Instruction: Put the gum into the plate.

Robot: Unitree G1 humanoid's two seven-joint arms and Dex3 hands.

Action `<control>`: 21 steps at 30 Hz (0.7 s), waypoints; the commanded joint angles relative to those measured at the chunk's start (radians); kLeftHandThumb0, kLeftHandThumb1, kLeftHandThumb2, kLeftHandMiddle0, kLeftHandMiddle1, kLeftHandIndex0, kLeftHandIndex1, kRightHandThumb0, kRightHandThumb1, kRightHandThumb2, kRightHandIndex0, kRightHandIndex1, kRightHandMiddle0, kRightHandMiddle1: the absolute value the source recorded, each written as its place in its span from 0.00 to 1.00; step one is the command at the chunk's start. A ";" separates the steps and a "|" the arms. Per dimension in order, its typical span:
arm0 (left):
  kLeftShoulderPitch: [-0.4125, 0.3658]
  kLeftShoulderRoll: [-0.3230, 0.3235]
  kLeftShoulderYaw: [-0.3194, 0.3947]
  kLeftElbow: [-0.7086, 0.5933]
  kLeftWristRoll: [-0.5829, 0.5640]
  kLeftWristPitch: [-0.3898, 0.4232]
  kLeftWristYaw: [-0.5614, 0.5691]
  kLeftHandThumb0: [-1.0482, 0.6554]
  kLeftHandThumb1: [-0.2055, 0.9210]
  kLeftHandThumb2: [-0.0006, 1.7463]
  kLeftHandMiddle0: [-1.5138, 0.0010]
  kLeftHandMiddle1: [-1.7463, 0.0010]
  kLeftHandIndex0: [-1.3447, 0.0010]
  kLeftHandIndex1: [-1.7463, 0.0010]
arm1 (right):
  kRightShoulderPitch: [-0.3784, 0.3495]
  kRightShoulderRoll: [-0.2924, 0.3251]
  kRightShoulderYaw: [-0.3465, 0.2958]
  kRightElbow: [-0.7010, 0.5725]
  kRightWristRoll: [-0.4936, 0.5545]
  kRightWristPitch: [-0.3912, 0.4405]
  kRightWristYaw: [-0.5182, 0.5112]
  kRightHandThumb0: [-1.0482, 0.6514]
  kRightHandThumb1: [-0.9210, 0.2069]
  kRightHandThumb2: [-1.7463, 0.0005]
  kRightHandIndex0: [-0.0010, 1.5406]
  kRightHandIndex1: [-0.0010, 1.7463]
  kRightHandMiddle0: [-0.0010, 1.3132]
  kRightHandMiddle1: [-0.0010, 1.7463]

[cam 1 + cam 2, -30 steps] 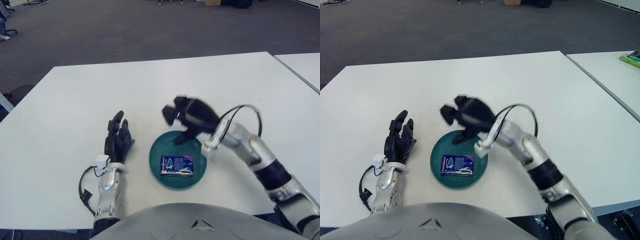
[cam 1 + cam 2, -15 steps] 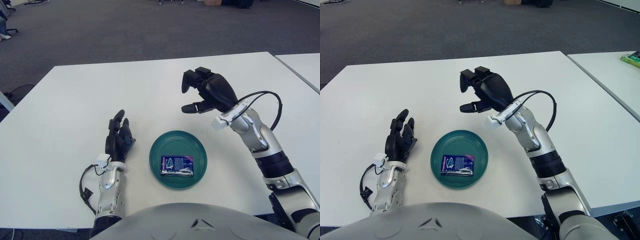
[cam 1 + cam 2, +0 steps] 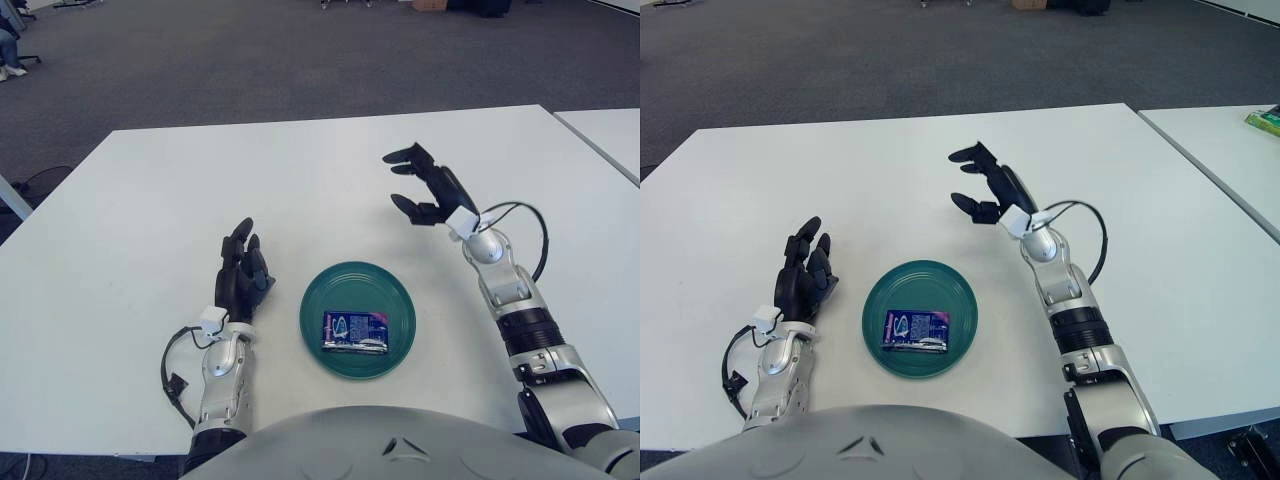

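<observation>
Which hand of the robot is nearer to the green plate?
Left. The left hand sits just beside the green plate, on its left side. The right hand is farther, open, beyond the plate and to its right.

Gum pack [image 3: 354, 332] lies flat in the plate [image 3: 392, 293], which sits on the table [image 3: 130, 200] near its front edge, about centre. Left hand [image 3: 240, 280] just left of the plate, apart from it; right hand [image 3: 428, 188] behind and right of the plate, well apart. A second table [image 3: 610, 130] stands off to the right.
</observation>
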 commanded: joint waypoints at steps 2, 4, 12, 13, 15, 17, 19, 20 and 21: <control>0.020 0.010 0.005 0.069 0.016 0.013 -0.002 0.20 1.00 0.49 0.88 1.00 1.00 0.67 | 0.008 0.036 -0.003 0.141 0.034 -0.110 -0.009 0.00 0.00 0.53 0.02 0.01 0.00 0.04; 0.019 0.013 0.005 0.074 0.025 0.005 0.000 0.20 1.00 0.49 0.88 1.00 1.00 0.68 | 0.003 0.047 -0.008 0.187 0.042 -0.145 -0.012 0.00 0.00 0.52 0.01 0.00 0.00 0.02; 0.012 0.027 0.004 0.094 0.058 -0.006 0.010 0.17 1.00 0.52 0.90 1.00 1.00 0.73 | 0.013 0.086 -0.032 0.340 0.092 -0.284 -0.001 0.00 0.00 0.48 0.00 0.00 0.00 0.00; 0.009 0.028 0.004 0.096 0.060 -0.006 0.009 0.17 1.00 0.53 0.90 1.00 1.00 0.74 | 0.017 0.092 -0.038 0.343 0.107 -0.280 0.007 0.00 0.00 0.48 0.00 0.00 0.00 0.00; 0.007 0.029 0.006 0.100 0.060 -0.006 0.006 0.17 1.00 0.53 0.90 1.00 1.00 0.74 | 0.027 0.105 -0.044 0.343 0.125 -0.275 0.014 0.00 0.00 0.47 0.00 0.00 0.00 0.00; 0.008 0.031 0.006 0.101 0.058 -0.007 0.003 0.16 1.00 0.54 0.90 1.00 1.00 0.75 | 0.044 0.116 -0.046 0.334 0.135 -0.275 0.013 0.00 0.00 0.46 0.00 0.00 0.00 0.00; 0.010 0.033 0.006 0.100 0.056 -0.007 0.001 0.16 1.00 0.54 0.90 1.00 1.00 0.75 | 0.058 0.122 -0.047 0.323 0.139 -0.274 0.014 0.00 0.00 0.46 0.00 0.00 0.00 0.00; 0.011 0.034 0.006 0.098 0.055 -0.006 -0.001 0.16 1.00 0.54 0.90 1.00 1.00 0.76 | 0.092 0.132 -0.042 0.295 0.139 -0.273 0.010 0.00 0.00 0.46 0.00 0.00 0.00 0.00; 0.012 0.034 0.006 0.096 0.054 -0.006 -0.002 0.16 1.00 0.54 0.90 1.00 1.00 0.76 | 0.117 0.138 -0.039 0.275 0.140 -0.271 0.008 0.00 0.00 0.46 0.00 0.00 0.00 0.00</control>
